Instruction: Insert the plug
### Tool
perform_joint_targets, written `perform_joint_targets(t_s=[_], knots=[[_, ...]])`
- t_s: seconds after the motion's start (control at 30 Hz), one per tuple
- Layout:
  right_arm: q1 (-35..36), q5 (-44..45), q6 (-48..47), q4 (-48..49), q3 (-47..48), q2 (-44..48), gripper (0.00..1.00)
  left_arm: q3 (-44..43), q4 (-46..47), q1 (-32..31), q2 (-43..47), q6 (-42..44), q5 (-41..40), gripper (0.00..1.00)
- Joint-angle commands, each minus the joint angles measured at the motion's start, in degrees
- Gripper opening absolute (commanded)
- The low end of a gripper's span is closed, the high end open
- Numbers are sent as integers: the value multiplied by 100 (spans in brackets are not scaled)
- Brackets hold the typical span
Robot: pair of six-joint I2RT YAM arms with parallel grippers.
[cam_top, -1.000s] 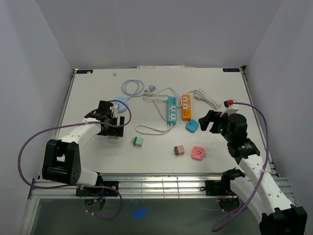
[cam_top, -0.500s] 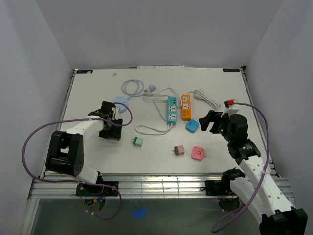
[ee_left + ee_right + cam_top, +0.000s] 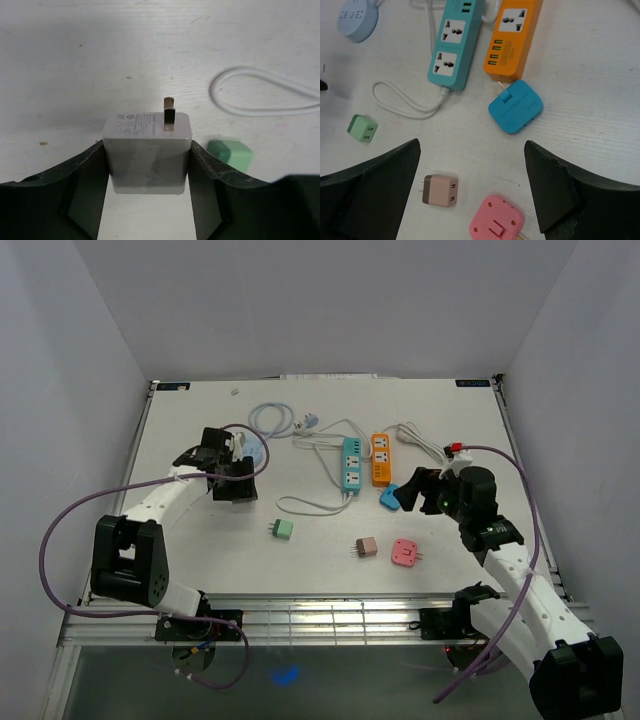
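White-walled booth, white table (image 3: pixel 450 430). Left hand (image 3: pixel 231 481) pinches white charger (image 3: pixel 147 150) by both flanks, prong forward, well left of teal power strip (image 3: pixel 351 462). Right hand (image 3: pixel 412 490) wide open, empty. Advice: square grip first, align prongs with socket slots, push straight.

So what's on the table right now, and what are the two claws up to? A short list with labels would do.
Left claw: closed on a white charger, one prong showing
Right claw: open, empty, near the blue adapter
Power strips: teal strip, orange strip, side by side, visible sockets empty
Loose: green adapter, tan adapter, pink adapter
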State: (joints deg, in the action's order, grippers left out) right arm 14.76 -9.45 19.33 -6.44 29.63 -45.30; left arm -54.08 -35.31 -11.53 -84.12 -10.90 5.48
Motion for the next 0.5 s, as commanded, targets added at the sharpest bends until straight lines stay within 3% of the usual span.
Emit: perform_joint_targets(t_s=[0.0, 0.07, 0.2, 0.47], knots=[[61, -908, 193, 572, 289, -321, 90, -427, 261, 1, 440, -676, 646, 36], [175, -1040, 360, 888, 272, -461, 89, -506, 340, 2, 466, -1080, 840, 34], [562, -901, 598, 1678, 228, -646, 89, -656, 507, 28, 440, -1818, 1271, 11], [1836, -216, 1028, 3296, 201, -1428, 90, -182, 1763, 19, 844, -3846, 2045, 14]])
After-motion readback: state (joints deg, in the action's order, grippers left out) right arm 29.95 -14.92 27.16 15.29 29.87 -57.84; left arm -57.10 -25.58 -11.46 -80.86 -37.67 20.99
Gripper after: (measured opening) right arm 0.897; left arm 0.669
